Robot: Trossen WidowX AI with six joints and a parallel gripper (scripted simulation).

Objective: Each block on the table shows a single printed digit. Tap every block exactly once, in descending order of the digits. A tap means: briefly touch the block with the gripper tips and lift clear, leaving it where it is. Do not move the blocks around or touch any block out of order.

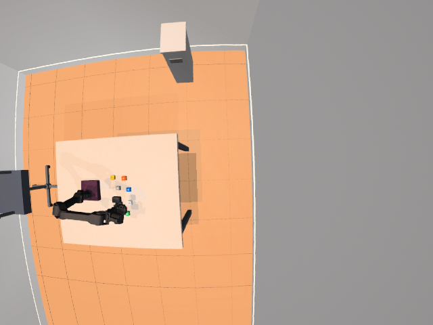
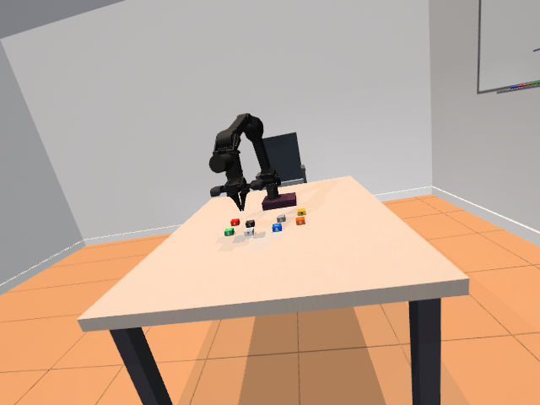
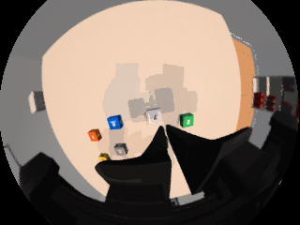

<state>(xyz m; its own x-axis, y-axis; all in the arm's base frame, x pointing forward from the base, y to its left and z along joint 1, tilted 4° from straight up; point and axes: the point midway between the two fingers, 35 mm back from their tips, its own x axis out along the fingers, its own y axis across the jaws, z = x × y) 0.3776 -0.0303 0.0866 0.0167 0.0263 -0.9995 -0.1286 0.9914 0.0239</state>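
My gripper (image 2: 241, 210) (image 3: 164, 127) is shut and empty, its tips in the air above the red block (image 2: 234, 222) and black block (image 2: 250, 224). Both are hidden in the wrist view. A white block (image 1: 130, 202) (image 2: 249, 232) (image 3: 154, 115) and a green block (image 1: 128, 213) (image 2: 229, 232) (image 3: 187, 120) lie beyond them. A blue block (image 1: 128, 189) (image 2: 277, 227) (image 3: 114, 122), grey block (image 1: 118, 187) (image 2: 281, 218) (image 3: 121, 149), orange block (image 1: 124, 177) (image 2: 299, 220) (image 3: 94, 135) and yellow block (image 1: 112, 177) (image 2: 301, 212) (image 3: 104, 157) lie to one side. The digits are too small to read surely.
The arm stands on a dark purple base (image 1: 95, 196) (image 2: 278, 201) on the table (image 1: 157, 157) (image 2: 348, 252). A dark chair (image 1: 13, 192) (image 2: 283, 157) is behind the base, past the table's edge.
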